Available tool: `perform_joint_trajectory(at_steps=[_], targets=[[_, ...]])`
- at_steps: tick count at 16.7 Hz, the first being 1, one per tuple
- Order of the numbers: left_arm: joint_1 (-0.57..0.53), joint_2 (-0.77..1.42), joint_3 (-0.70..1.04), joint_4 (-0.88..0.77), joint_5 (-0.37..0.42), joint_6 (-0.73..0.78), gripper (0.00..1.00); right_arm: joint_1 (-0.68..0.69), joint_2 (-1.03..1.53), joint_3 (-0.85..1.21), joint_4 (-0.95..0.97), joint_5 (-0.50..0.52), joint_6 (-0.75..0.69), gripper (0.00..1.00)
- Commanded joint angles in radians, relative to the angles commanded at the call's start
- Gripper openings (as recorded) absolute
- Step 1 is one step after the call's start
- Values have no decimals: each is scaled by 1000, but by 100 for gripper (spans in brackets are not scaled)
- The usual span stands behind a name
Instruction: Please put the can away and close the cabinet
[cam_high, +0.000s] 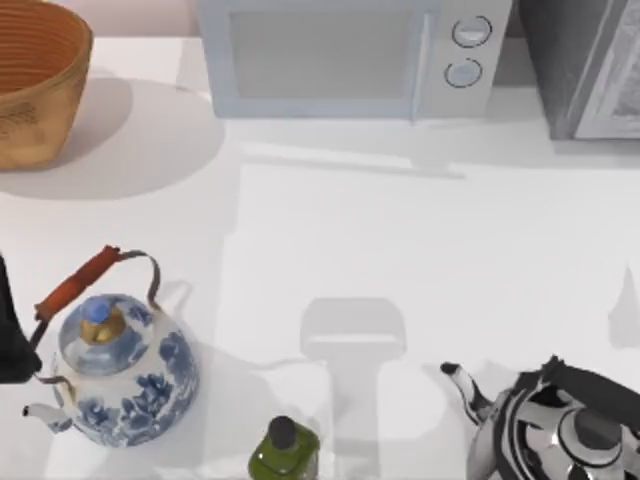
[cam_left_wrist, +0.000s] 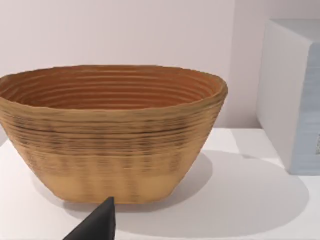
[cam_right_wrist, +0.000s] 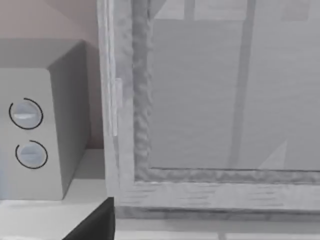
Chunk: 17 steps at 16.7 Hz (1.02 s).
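From above, the white table (cam_high: 420, 260) lies bare mid-way; basket (cam_high: 30, 80), microwave (cam_high: 345, 55), cabinet (cam_high: 590, 65) and kettles ring its edges. The left wrist faces the ribbed woven basket (cam_left_wrist: 110, 135). The right wrist faces the cabinet's (cam_right_wrist: 210, 115) grey, rough-framed door. Whether either claw is open, I cannot tell.

Far row on the table (cam_high: 400, 260), left to right: basket (cam_high: 35, 80), microwave (cam_high: 350, 55), cabinet (cam_high: 590, 65). Near row: kettle (cam_high: 120, 365), bottle (cam_high: 285, 450), second kettle (cam_high: 560, 425).
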<state>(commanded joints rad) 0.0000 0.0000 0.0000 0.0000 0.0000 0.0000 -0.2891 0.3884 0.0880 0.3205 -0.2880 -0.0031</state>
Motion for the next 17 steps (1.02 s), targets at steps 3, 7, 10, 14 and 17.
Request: perform_joint_trajectory(at_steps=[3, 7, 10, 14, 17], targets=[[0, 0, 0, 0, 0, 0, 100, -179, 287, 68, 211, -178, 6, 100], [0, 0, 0, 0, 0, 0, 100, -418, 680, 169, 504, -416, 15, 100], [0, 0, 0, 0, 0, 0, 100, -573, 927, 233, 694, -567, 20, 100], [0, 0, 0, 0, 0, 0, 100, -708, 1124, 276, 850, -697, 25, 100], [0, 0, 0, 0, 0, 0, 100, -736, 1163, 280, 879, -723, 25, 100]])
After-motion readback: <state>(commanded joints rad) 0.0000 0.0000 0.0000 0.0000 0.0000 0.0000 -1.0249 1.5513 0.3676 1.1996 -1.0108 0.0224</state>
